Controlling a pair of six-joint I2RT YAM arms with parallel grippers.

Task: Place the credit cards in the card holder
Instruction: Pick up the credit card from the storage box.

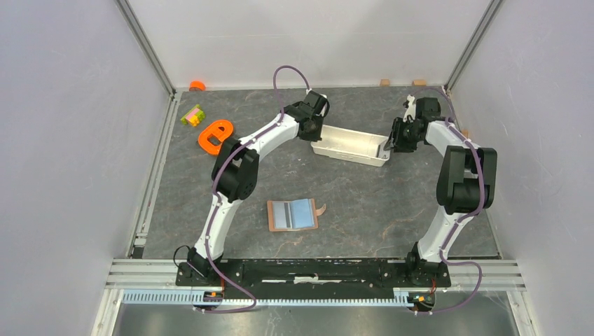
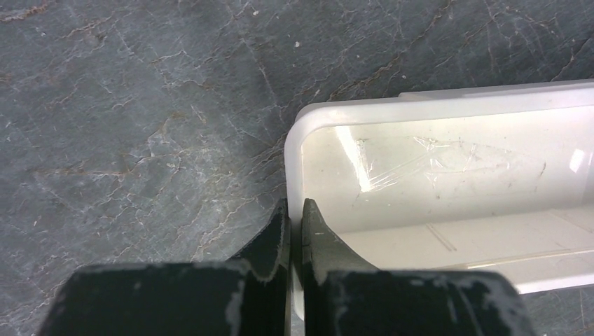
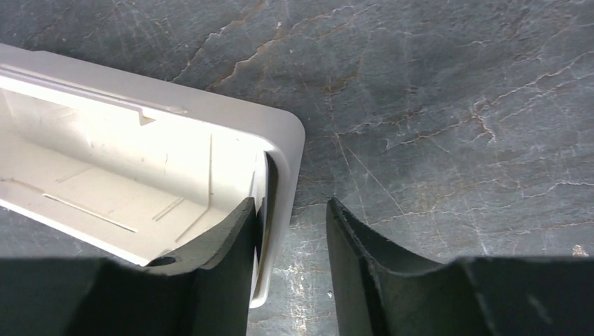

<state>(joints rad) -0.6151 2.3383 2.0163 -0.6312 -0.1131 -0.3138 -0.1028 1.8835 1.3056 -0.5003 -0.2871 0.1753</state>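
Observation:
The brown card holder [image 1: 321, 209] lies open on the table's middle, near the arms' bases. Pale blue credit cards [image 1: 302, 213] sit inside it, one striped. Both grippers are far from it, at the long white tray [image 1: 350, 155] at the back. My left gripper [image 1: 313, 133] [image 2: 294, 206] is shut on the tray's [image 2: 420, 105] left end wall. My right gripper [image 1: 387, 143] [image 3: 291, 203] is open and straddles the tray's [image 3: 231, 112] right end wall. One finger is inside against the wall, the other outside with a gap.
An orange ring-shaped piece [image 1: 215, 135] and a small yellow, green and pink toy [image 1: 192, 115] lie at the back left. A small orange item [image 1: 197, 85] and two wooden blocks [image 1: 384, 82] sit along the back wall. Enclosure walls stand on both sides.

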